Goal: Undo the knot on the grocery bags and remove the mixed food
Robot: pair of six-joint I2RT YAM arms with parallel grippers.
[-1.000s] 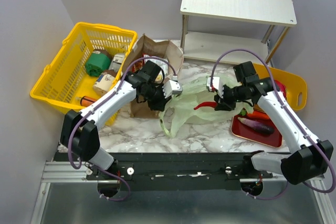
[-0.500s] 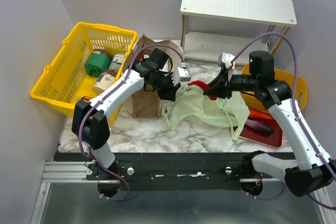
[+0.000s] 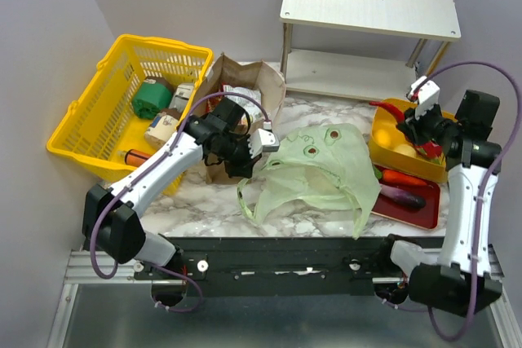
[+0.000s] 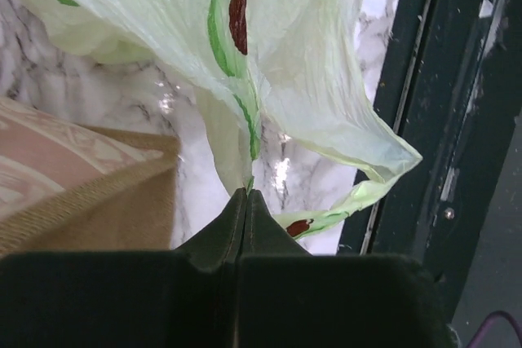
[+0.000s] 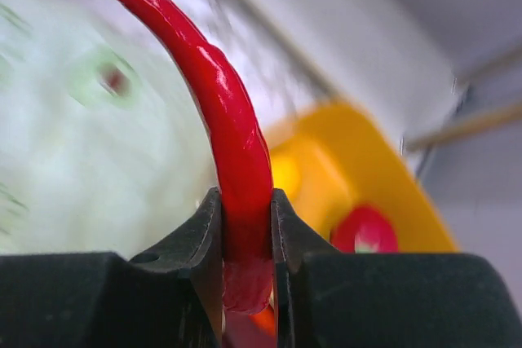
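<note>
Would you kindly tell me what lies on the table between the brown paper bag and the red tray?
The pale green plastic bag lies spread across that stretch, as the top view shows.

Bare surface (image 3: 200,204) lies open in front of the brown paper bag (image 3: 245,87). The spread green bag (image 3: 326,170) covers the middle. The yellow basket (image 3: 86,124) blocks the left, the yellow tray (image 3: 390,149) and red tray (image 3: 420,216) the right, the shelf (image 3: 367,10) the back.

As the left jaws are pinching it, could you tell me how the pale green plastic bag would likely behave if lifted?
The green bag will probably hang limp: it lies crumpled and flattened on the marble table. It looks very light, its film thin and translucent. It might slip free, since the shut left jaws hold only a narrow pleat.
</note>
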